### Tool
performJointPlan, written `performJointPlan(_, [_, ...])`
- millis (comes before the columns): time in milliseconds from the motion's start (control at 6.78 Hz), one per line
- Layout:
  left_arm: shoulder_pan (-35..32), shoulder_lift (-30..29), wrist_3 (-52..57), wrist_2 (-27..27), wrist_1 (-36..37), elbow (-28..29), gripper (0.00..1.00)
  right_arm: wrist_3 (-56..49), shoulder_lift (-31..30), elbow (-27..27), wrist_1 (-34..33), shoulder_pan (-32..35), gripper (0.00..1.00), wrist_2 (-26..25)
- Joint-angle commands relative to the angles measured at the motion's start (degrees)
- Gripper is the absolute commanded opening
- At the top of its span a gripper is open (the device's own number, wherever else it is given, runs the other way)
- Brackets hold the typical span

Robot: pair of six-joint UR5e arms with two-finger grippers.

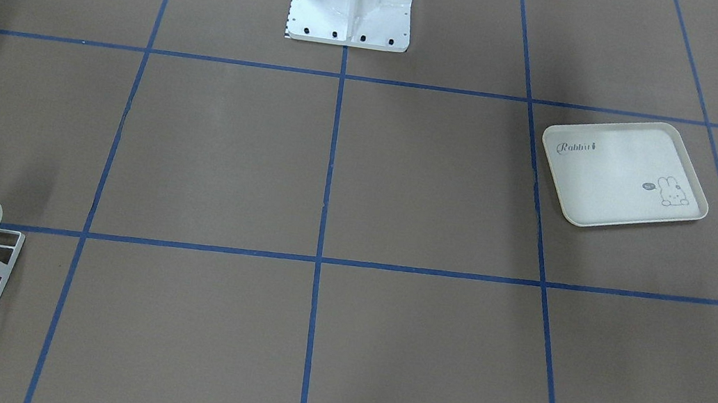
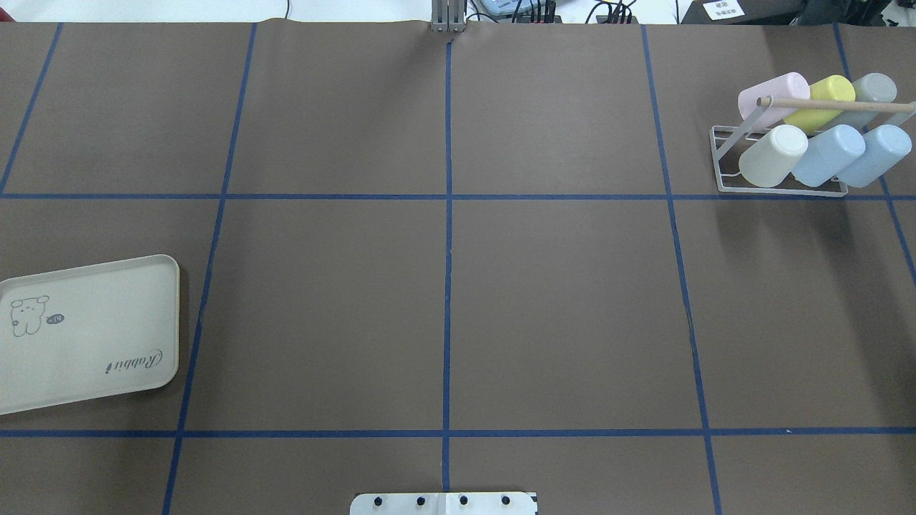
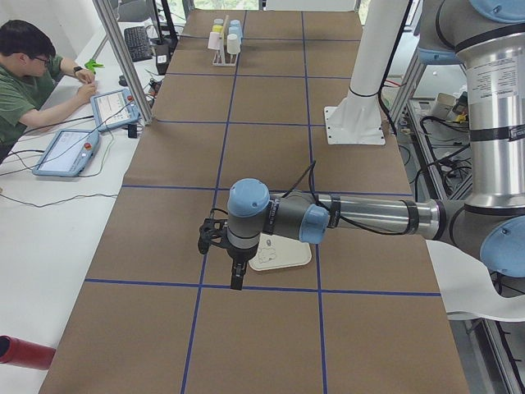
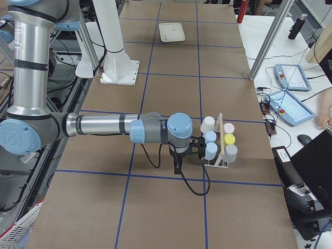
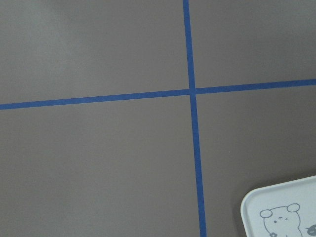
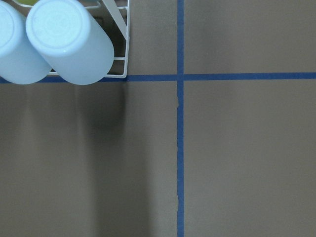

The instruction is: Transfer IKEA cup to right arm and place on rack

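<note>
The brown surface [image 2: 558,300] below me is crossed by blue tape lines [image 2: 447,286]. A cream rabbit-printed tray [image 2: 93,336] lies flat on it just beside my left hand [image 3: 237,281]. The white wire rack [image 2: 715,159] stands just beside my right hand [image 4: 177,169]. My white base plate [image 1: 347,35] sits well apart from both.

A big brown table [image 2: 322,300] has blue tape lines [image 2: 447,286] that cut it into squares. A cream tray [image 2: 93,307] lies flat near one end of the table. It has a little rabbit drawing [image 2: 27,316] in one corner and the word "Rabbit" [image 2: 136,361] in another (upside down from the overhead camera). Next to the table is a white desk [image 3: 49,246]. A person [image 3: 29,74] in a green shirt sits there. A flat screen with a blue edge [image 3: 67,152] lies on the desk, and a second screen [image 3: 117,108] lies just past it. Thin cables [image 3: 49,197] run across the desk. A red tube [image 3: 20,353] lies at the near end.
</note>
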Motion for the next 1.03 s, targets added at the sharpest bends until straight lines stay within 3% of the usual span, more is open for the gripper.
performJointPlan(0, [0.0,-0.5,0.0,0.1,0.0,0.2,1.0,0.1,0.1,-0.1,0.0,-0.1,1.0,0.0])
performJointPlan(885, [0.0,-1.2,0.1,0.0,0.1,0.7,1.0,0.0,0.2,0.0,0.0,-0.1,1.0,0.0])
